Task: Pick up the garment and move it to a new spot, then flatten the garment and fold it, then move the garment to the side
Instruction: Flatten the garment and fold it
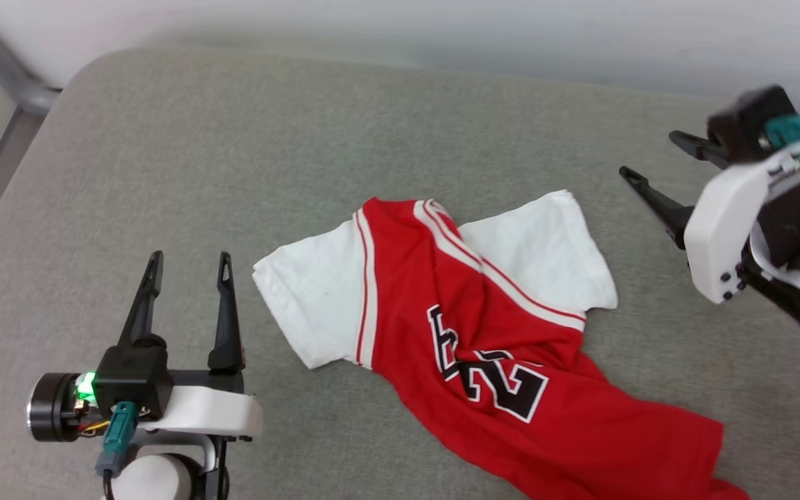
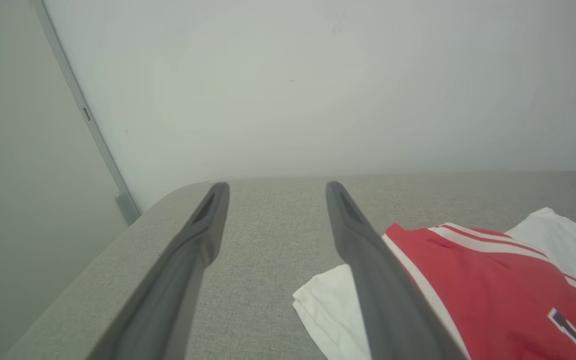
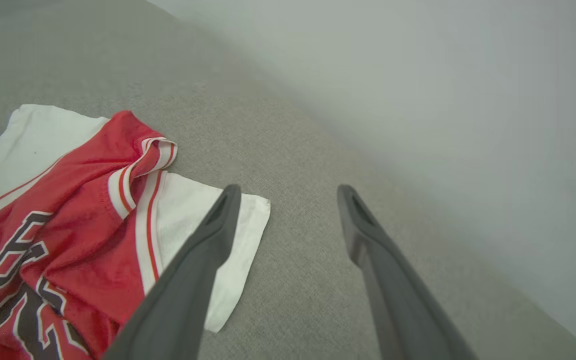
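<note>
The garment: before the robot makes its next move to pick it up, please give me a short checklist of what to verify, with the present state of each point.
1. Left gripper open and empty: ok.
2. Right gripper open and empty: ok.
3. Garment free of both grippers, lying on the grey cushion: ok.
4. Garment flat: not ok, the red body is twisted and creased.
5. Both white sleeves uncovered for a grasp: ok.
6. The lower end fully on the cushion: cannot tell, it runs off the bottom of the head view.
</note>
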You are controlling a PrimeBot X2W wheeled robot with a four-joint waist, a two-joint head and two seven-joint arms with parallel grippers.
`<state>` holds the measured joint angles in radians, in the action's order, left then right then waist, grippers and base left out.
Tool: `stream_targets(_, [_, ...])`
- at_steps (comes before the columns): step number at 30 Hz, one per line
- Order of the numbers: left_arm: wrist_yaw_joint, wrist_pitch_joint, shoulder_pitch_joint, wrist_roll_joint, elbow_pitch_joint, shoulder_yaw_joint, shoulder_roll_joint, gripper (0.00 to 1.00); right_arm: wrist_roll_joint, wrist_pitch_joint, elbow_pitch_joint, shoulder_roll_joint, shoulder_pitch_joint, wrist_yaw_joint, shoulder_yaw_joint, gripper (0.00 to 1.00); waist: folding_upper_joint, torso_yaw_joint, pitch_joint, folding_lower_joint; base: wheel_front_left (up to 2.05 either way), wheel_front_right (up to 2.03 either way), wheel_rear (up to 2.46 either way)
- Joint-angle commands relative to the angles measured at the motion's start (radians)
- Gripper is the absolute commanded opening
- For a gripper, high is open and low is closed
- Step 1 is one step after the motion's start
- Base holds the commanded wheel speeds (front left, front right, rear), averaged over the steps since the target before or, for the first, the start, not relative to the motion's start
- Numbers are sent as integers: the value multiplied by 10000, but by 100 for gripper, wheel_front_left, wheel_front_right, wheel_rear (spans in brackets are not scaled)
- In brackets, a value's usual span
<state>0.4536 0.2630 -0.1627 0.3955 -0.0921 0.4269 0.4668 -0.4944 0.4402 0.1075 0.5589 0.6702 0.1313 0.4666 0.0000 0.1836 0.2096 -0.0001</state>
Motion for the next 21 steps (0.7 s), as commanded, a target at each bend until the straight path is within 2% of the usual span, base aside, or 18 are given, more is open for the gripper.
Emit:
stream_targets(1, [-146, 20, 96, -150, 46, -147, -249, 100, -330, 460, 203, 127, 426, -11, 354, 100, 0, 411, 396, 1, 0, 0, 0])
stream_targets(6, [-768, 21, 84, -699, 191, -696, -1215, 100, -1517, 2795, 1210, 476, 1815, -13, 1711, 100, 0, 926, 899, 1, 0, 0, 0])
stream_targets(10, [-1249, 21, -28, -1153, 256, -1063, -1864, 100, -1983, 3973, 1931, 601, 2714, -11, 2537, 100, 0, 1298, 1344, 1, 0, 0, 0])
stream_targets(14, [-1718, 22, -169, -1549, 281, -1440, -2435, 100, -1958, 4247, 2566, 604, 3425, -13, 3184, 100, 0, 1584, 1836, 1, 0, 0, 0])
stream_targets(21, [-2462, 22, -497, -2134, 399, -1975, -3285, 100, -2139, 4035, 3781, 324, 3922, -8, 4085, 100, 0, 1915, 2601, 1, 0, 0, 0])
